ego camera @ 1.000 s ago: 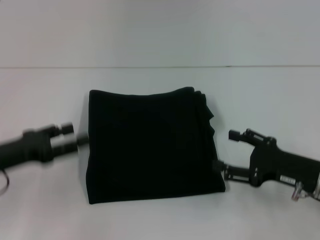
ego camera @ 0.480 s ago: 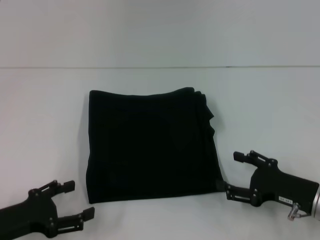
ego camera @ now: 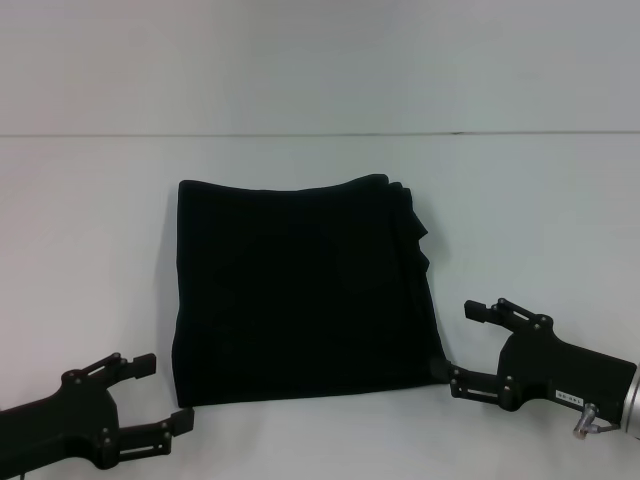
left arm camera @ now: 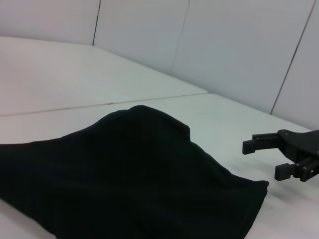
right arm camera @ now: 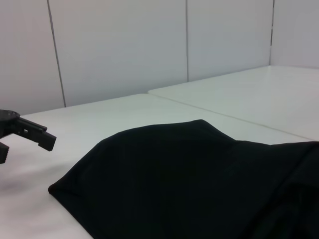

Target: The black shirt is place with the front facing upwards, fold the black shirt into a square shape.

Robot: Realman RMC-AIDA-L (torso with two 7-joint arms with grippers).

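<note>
The black shirt (ego camera: 300,290) lies flat on the white table (ego camera: 90,220), folded into a rough square with stacked layered edges on its right side; no print shows. My left gripper (ego camera: 168,392) is open just off the shirt's near left corner, holding nothing. My right gripper (ego camera: 455,340) is open beside the near right corner, its lower finger close to the cloth edge. In the left wrist view the shirt (left arm camera: 129,174) fills the foreground and the right gripper (left arm camera: 260,159) stands open beyond it. The right wrist view shows the shirt (right arm camera: 199,179) and the left gripper's fingers (right arm camera: 30,132).
The table's back edge (ego camera: 320,133) meets a pale panelled wall behind the shirt. Bare white tabletop surrounds the shirt on all sides.
The left arm has pulled back from the shirt's left edge to the near left corner and now stands open there. The right gripper dropped slightly toward the near right corner.
</note>
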